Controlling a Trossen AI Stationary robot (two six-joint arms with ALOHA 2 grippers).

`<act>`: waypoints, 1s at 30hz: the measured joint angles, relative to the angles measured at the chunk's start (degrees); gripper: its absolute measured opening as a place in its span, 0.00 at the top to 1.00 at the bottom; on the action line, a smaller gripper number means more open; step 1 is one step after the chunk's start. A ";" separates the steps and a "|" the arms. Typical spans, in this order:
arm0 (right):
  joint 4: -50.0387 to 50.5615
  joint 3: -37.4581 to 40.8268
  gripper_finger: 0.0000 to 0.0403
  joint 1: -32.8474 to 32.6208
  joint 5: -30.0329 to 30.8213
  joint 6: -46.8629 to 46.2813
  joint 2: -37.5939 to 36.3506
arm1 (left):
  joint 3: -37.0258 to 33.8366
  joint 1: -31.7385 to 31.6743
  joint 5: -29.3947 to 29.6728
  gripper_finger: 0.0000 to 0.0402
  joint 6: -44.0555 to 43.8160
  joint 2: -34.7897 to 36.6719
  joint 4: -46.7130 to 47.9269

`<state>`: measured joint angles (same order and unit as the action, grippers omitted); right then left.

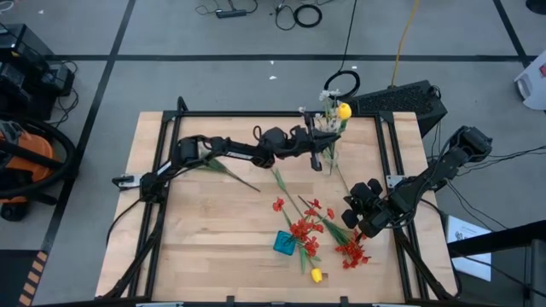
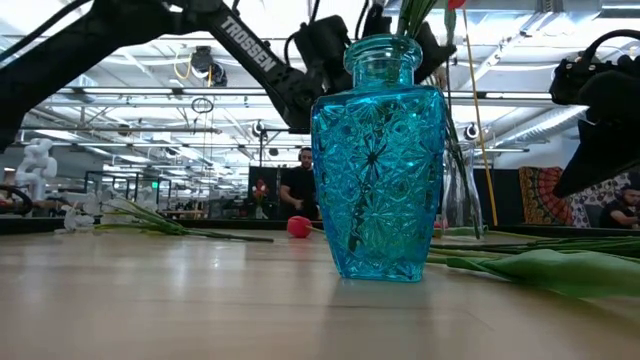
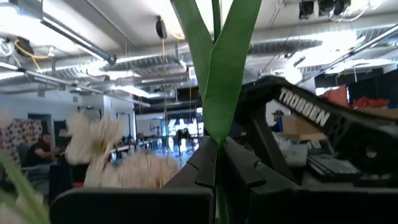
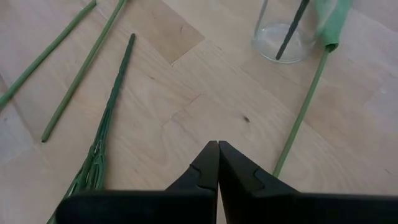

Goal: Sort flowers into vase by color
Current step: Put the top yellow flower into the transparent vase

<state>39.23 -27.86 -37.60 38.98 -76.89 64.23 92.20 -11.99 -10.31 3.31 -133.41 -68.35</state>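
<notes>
My left gripper reaches across the table's far side to the clear glass vase and is shut on a green flower stem with broad leaves. A yellow tulip bud and whitish blossoms show above that vase; whether the bud tops the held stem, I cannot tell. The blue glass vase stands upright near the table's front. Red flowers and a yellow tulip stand in it, and more red flowers lie beside it. My right gripper hangs shut above the wood at the right, touching nothing. My left gripper pinches the green stem just below where its leaves part, between its two fingertips. The fingers slant upward from the table's left and lie across the stem. The stem stands about upright, leaves rising above the fingers; its lower end is hidden.
Loose green stems and a dark sprig lie on the wood in front of my right gripper. One more green sprig lies under my left arm. A person stands in the room behind the table.
</notes>
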 joint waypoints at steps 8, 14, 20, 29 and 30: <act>-0.07 0.00 1.00 0.00 -0.02 0.03 0.00 | 0.00 0.24 0.02 0.97 0.04 -0.52 6.44; -0.10 0.00 1.00 0.00 -0.02 0.03 0.00 | 0.00 0.22 0.46 0.95 0.00 -0.52 7.93; -0.24 0.00 1.00 0.00 -0.02 0.00 0.00 | 0.00 0.22 0.66 0.81 0.00 -0.52 15.04; -0.28 0.00 1.00 0.00 -0.03 -0.31 0.00 | 0.00 0.35 0.70 0.74 0.00 0.45 22.74; -0.29 0.00 1.00 0.00 -0.04 -0.35 0.00 | 0.00 0.35 0.70 0.74 -0.02 0.87 24.11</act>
<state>38.94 -27.86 -37.60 38.94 -77.24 64.23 92.20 -11.64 -9.61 3.29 -132.54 -44.24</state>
